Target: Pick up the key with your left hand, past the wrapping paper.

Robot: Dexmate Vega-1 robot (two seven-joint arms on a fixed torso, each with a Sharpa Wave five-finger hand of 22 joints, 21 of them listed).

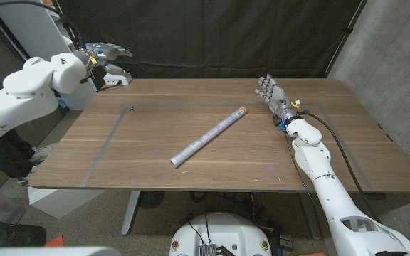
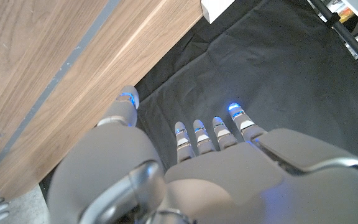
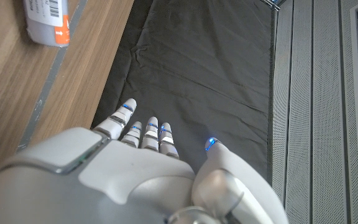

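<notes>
Lying slantwise across the middle of the wooden surface [image 1: 347,153], the roll of wrapping paper [image 1: 208,136] runs from a white end near the front to an orange-capped end toward the back right, with bare wood all around it and a faint grey tape line [image 1: 102,149] marking a rectangle on the boards. The key [image 1: 132,109] is a tiny dark speck near the back left, just by the corner of that tape line, well apart from the roll — too small to make out its shape. The left hand [image 1: 107,53] is off the surface altogether, raised beyond the back left corner against the black curtain [image 1: 212,35]; the key lies on the surface to the right of it and nearer the robot, with open wood between. In the left wrist view the fingers [image 2: 197,134] reach out straight and spread over the dark cloth, holding nothing, beside the surface's edge, and a bit of the roll's orange cap shows at the picture's border. The right hand [image 1: 272,92] stands near the back right, just beyond the roll's orange end and apart from it, fingers extended and loose, grasping nothing; it is held well above the wood. The right wrist view shows its fingers [image 3: 146,134] over the curtain past the far edge, with the capped, labelled end of the roll cut off at the corner. A grey wall [image 1: 397,64] closes the right side.
</notes>
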